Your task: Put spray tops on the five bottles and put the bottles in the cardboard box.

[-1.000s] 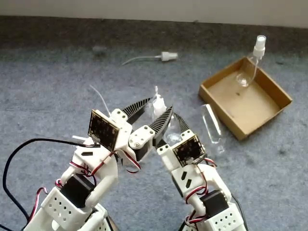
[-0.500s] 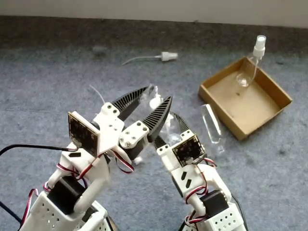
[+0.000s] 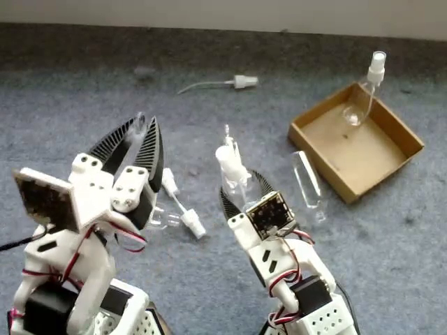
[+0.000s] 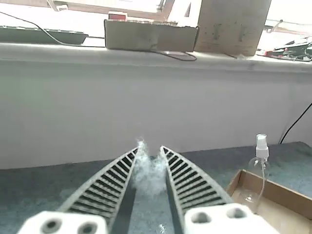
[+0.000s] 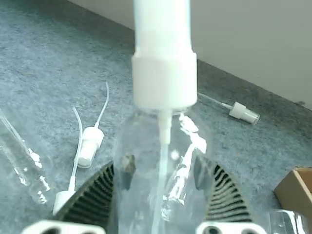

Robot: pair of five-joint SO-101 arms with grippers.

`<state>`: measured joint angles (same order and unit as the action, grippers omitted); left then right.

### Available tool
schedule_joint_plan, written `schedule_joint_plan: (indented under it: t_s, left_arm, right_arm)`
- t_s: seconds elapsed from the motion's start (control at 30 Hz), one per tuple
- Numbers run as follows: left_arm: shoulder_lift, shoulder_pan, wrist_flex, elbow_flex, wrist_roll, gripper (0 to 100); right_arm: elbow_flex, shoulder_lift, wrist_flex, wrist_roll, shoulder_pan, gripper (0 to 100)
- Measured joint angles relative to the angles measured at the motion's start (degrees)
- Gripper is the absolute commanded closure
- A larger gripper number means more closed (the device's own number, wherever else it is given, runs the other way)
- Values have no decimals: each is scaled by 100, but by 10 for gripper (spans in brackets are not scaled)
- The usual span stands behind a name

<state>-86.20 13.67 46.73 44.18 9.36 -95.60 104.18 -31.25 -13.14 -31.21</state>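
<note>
The left end effector (image 3: 144, 121) has swung back to the left with its fingers nearly closed, leaving the spray top (image 3: 229, 155) on the bottle (image 3: 235, 180) that the right end effector (image 3: 243, 190) clamps upright mid-desk (image 3: 84, 105). The box (image 3: 348, 153) at far right holds one capped bottle (image 3: 364, 94) standing in its far corner. A bare bottle (image 3: 307, 180) lies just left of the box.
</note>
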Motion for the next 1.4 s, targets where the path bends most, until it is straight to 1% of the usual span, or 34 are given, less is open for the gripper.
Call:
schedule_joint_plan:
  t_s: [0.13, 0.23, 0.33, 0.43, 0.53, 0.6, 0.7, 0.9, 1.1, 1.2, 1.4]
  left_arm:
    - [-1064, -88, 360, 545, -35, 995]
    - [-1670, -308, 580, 1240, -369, 995]
    - [-1767, -703, 615, 1591, -448, 995]
    - [-1802, -1081, 659, 1653, -440, 995]
    - [-1802, -1407, 870, 1785, -475, 995]
    - [-1802, -1591, 1055, 1934, -484, 995]
    - [-1802, -1732, 1125, 2356, -484, 995]
    - [-1767, -1776, 1125, 3464, -484, 995]
    - [-1767, -1758, 1125, 4237, -484, 995]
    - [-1758, -1503, 1125, 4598, -484, 995]
    - [-1793, -897, 1125, 4782, -484, 995]
  right_arm:
    - [0, 0, -273, 0, 0, 897]
    - [0, 0, -396, 0, 0, 897]
    - [0, 0, -396, 0, 0, 897]
    - [0, 0, -396, 0, 0, 897]
    - [0, 0, -396, 0, -9, 897]
    - [0, 0, -396, -18, -9, 897]
    - [0, 0, -413, -18, 0, 897]
    - [0, 0, -580, -18, 0, 897]
    - [0, 0, -580, -18, 9, 897]
    - [0, 9, -580, -26, 378, 897]
    - [193, 9, -580, -26, 1398, 897]
